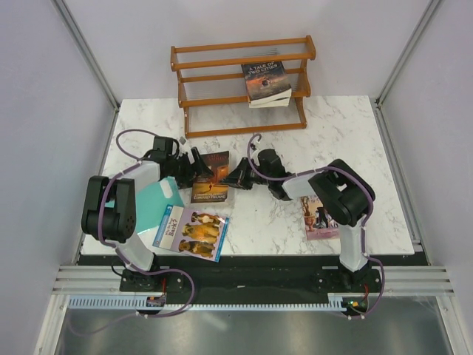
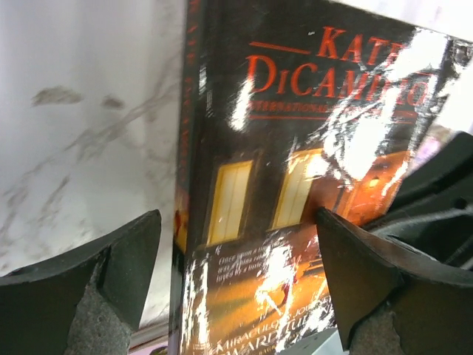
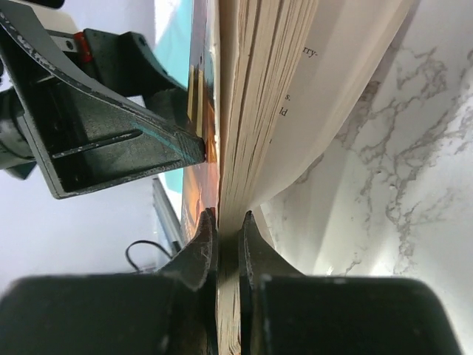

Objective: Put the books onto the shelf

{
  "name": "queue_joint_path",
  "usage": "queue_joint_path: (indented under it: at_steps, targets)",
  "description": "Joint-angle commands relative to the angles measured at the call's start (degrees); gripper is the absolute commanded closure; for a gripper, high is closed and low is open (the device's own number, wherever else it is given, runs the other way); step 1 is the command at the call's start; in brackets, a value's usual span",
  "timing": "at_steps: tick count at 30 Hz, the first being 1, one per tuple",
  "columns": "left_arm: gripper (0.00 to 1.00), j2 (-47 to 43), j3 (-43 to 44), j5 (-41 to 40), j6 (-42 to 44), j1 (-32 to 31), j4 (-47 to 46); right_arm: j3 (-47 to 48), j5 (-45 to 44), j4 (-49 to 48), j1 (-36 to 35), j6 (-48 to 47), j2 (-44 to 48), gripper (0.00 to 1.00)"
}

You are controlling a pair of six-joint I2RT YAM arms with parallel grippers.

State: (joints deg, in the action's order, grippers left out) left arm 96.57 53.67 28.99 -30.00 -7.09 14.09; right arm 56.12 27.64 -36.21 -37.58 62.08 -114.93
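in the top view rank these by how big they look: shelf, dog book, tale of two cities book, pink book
1. shelf
2. dog book
3. tale of two cities book, propped tilted on the shelf
4. pink book, though the right arm covers part of it, so ranks 3 and 4 are unsure

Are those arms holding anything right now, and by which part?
The right end effector pinches the Kate DiCamillo paperback at its page edge, opposite the spine. The left end effector is open, holding nothing.

a: anything lying about?
b: flat teal cutting board [image 1: 154, 201], near the left edge of a white marbled table [image 1: 336, 126].
a: and round that?
b: pale walls [image 1: 44, 111], metal rail [image 1: 421, 279] along the near side.
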Motion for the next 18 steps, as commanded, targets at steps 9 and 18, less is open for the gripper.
queue_joint_path:
  at_steps: [9,18]
  targets:
    - [0.98,-3.32,-1.83,19.52,-6.03,-0.2,-19.62,-0.12,8.16,-13.94,1.19,3.85,1.46,0.75]
    - [0.98,-4.9,2.49,21.8,-12.52,-0.29,-24.27,-5.65,-8.38,4.14,2.34,-5.94,17.02,0.21]
